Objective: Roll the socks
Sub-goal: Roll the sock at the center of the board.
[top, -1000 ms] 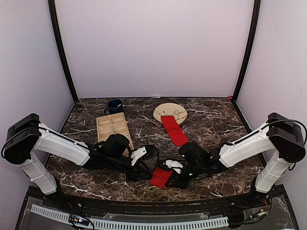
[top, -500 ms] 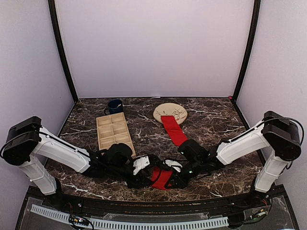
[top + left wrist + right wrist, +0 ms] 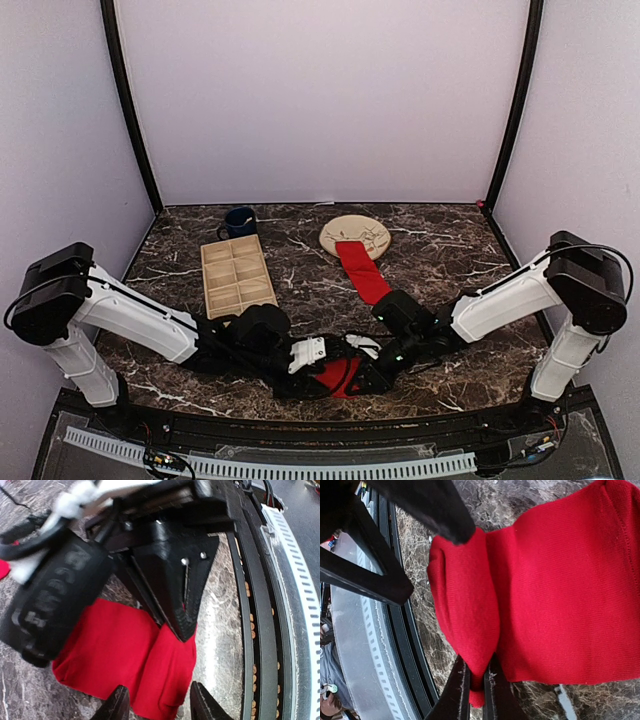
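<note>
Well toward you from the beige plate (image 3: 352, 229), your right gripper (image 3: 476, 680) pinches an edge of the folded sock (image 3: 336, 377); your left gripper (image 3: 160, 703) stands parted astride its fold. The second sock (image 3: 362, 272) overlaps the plate's near rim.

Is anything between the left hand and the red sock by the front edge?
Nothing visible. The near sock reaches between the open fingers of the left hand; the right hand pinches its fold just beyond.

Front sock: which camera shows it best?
Right wrist: the sock fills the picture, its fold pinched by the right claw. Left wrist shows it partly behind that claw; top view, a sliver.
</note>
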Robot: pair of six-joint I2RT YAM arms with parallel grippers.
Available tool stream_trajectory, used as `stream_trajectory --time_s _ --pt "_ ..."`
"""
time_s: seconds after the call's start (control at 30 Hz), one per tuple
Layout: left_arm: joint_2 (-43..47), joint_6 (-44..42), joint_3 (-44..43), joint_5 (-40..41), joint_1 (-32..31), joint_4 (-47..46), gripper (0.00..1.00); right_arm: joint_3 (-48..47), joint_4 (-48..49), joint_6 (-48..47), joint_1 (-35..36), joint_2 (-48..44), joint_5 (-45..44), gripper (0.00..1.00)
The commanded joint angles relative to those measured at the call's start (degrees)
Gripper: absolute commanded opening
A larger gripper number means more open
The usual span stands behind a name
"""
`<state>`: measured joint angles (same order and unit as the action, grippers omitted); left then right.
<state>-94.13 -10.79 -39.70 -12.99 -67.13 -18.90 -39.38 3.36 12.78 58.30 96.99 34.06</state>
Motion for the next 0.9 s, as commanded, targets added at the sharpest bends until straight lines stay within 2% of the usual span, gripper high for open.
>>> stream_trajectory --time_s 0.0,0.57,0.73,0.87 --pt "-1.0 -2.5 -1.5 0.1 -1.1 3.2 0.44 -0.4 -1.1 0.4 -0.6 1.0 0.8 0.00" --pt "-5.5 -4.7 -4.6 1.6 -2.0 5.5 0.43 -0.7 -1.4 -0.1 -0.6 1.9 2.4 0.00" --pt "-6.1 -4.8 -4.8 0.8 -2.0 6.5 0.40 -0.9 -1.5 -0.3 -0.9 2.0 2.7 0.00" --pt "-6.1 -4.7 -4.7 0.3 -2.0 6.7 0.33 -1.0 -1.8 -0.5 -1.2 2.3 3.1 0.00"
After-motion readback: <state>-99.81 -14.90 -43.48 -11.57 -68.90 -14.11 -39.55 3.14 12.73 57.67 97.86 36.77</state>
